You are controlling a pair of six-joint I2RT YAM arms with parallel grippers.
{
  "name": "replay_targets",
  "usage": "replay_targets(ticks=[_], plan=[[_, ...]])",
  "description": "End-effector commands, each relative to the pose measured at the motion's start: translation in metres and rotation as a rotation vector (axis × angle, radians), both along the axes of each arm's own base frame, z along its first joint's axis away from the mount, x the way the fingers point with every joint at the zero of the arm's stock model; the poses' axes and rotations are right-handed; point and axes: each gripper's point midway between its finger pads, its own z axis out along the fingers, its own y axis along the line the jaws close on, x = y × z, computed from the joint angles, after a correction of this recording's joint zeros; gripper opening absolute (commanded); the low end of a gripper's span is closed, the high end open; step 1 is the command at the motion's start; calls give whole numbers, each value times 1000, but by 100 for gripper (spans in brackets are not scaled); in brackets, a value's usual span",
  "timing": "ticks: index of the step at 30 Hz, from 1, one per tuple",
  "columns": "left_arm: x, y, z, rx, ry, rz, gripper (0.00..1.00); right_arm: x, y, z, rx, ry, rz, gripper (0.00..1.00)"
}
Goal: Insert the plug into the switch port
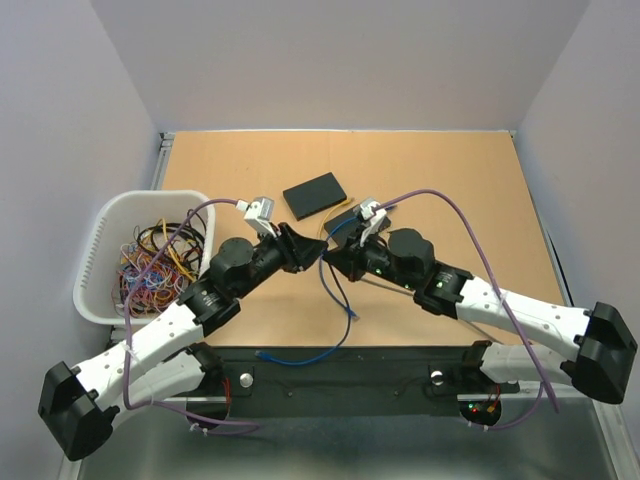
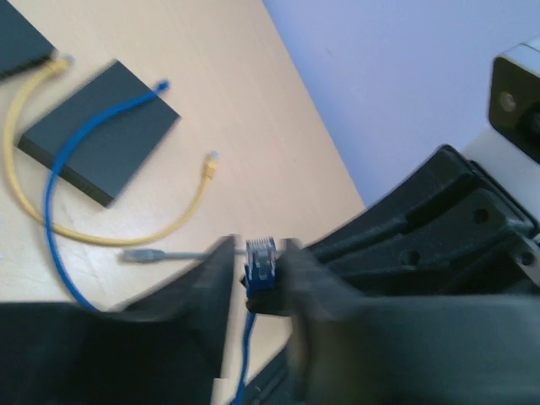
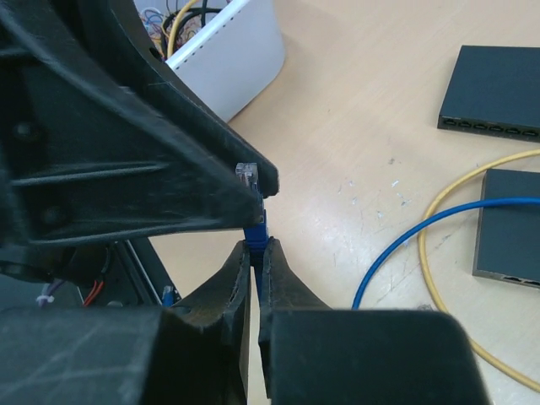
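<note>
The two arms meet over the middle of the counter (image 1: 440, 170). The left fingers (image 2: 221, 291) are opening and let go of the blue plug (image 2: 261, 263) between them; its clear tip sticks out past the fingers. The right fingers (image 3: 245, 268) are shut tight on the blue cable (image 3: 256, 238) just under that plug; so only the right arm holds the piece, the two hands very close together, above the counter. The rest of that cable hangs down toward the arm bases.

A black switch (image 3: 498, 89) lies flat on the counter, well apart from the plug; a row of ports shows along its near edge. A second switch (image 3: 510, 228) lies just beside it. A blue loop (image 3: 422, 232) runs across the second switch; it is hard to tell if it is part of the held cable. A yellow cable (image 2: 101, 236) curls around near the switches; a grey cable (image 2: 156, 254) lies close by. A white basket (image 1: 100, 235) full of cables stands on the left.
</note>
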Motion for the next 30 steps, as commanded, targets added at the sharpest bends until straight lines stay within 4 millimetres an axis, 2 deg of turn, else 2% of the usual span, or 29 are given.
replay_targets(ticks=[1,2,5,7,9,10,13,14,17,21,24,30], plan=[[-26,-6,39,-101,-143,-126,54,-8,-7,36,175,-86,3,0],[-27,-4,42,-102,-160,-122,65,-16,-5,45,214,-106,48,1],[-31,5,54,-103,-235,-107,81,-27,-9,58,274,-124,82,0],[-37,9,61,-106,-287,-116,84,-33,-8,64,299,-125,113,1],[-47,15,77,-132,-373,-134,84,-44,-8,71,344,-122,172,0],[-52,17,80,-149,-417,-145,84,-57,-7,78,382,-140,249,0],[-79,22,90,-212,-529,-225,84,-76,-9,90,461,-138,370,0],[-95,28,105,-261,-608,-258,82,-87,-8,97,492,-150,439,0],[-112,36,111,-300,-685,-288,78,-102,-5,105,517,-169,539,0],[-121,41,110,-309,-713,-303,76,-102,5,104,530,-131,578,0],[-120,36,103,-302,-684,-327,75,-100,15,98,532,-102,608,1],[-116,33,96,-295,-667,-325,71,-102,18,100,554,-93,637,0]])
